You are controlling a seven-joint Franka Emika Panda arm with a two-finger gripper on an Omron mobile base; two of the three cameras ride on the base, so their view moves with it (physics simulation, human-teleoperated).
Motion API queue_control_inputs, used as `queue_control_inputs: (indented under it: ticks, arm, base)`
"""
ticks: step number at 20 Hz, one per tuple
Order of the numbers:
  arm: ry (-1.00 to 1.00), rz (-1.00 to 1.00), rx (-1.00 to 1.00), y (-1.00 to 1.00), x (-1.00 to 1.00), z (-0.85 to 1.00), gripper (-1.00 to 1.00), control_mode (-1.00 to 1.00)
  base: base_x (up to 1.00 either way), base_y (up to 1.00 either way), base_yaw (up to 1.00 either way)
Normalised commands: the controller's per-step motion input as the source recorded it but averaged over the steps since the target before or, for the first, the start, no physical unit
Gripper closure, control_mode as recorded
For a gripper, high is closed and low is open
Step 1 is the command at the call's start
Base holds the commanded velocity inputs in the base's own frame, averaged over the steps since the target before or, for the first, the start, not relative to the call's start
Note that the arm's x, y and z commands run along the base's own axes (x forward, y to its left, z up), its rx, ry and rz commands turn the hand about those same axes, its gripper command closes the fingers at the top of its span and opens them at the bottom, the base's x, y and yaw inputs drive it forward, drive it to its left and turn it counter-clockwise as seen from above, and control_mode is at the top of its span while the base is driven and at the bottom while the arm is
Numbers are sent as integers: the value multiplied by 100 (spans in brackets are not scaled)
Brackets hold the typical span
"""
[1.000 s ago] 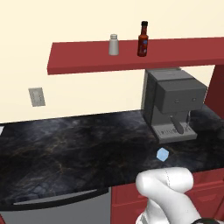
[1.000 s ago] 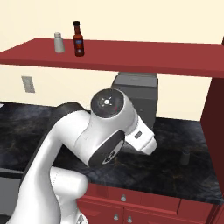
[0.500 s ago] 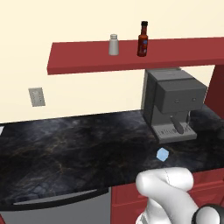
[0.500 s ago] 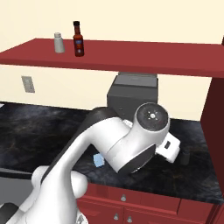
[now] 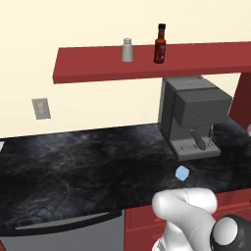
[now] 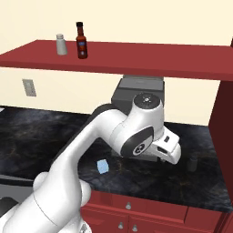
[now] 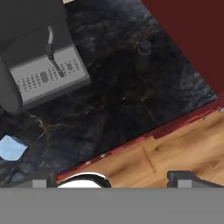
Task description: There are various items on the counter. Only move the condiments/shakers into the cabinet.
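Step in hand: two of the three are done; the arm is turned toward the last one, the black shaker (image 7: 142, 55).
On the cabinet: the grey shaker (image 5: 127, 50) and the red sauce bottle (image 5: 160, 44) stand upright on the flat top of the cabinet (image 5: 98, 62), just beside each other, near its left end.
Black shaker: upright on the counter (image 5: 83, 162), to the right of the coffee machine (image 5: 193, 115), near the tall dark red panel at the counter's end; in the right base view it shows as a small dark shape (image 6: 192, 164) past the robot's wrist.
Blue block: lies on the counter (image 6: 103, 166) in front of the coffee machine; it is to be left there.
Gripper: its two dark tips (image 7: 109, 179) stand wide apart at the bottom of the hand view with nothing between them, so it is open and empty, well apart from the shaker.
Next move, as I judge it: carry the hand over the shaker, lower the fingers either side of its body and close, keeping clear of the coffee machine and the red panel.
Risk: the dark shaker is hard to tell from the dark counter, and a slim upright thing tips easily if nudged.
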Motion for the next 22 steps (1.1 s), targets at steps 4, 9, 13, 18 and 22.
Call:
queue_control_inputs:
  ticks: [4,9,13,18,22]
  arm:
    - [0,0,-3,-34,30,-36,-100,-100]
    - [0,0,-2,-42,52,-34,-100,-100]
    - [0,0,0,-59,61,-17,-100,-100]
    - [5,0,0,-68,70,-17,-100,-100]
    - [9,0,0,-46,71,-18,-100,-100]
  base:
    - [0,0,0]
    - [0,0,0]
    - [0,0,0]
    - [0,0,0]
    - [0,0,0]
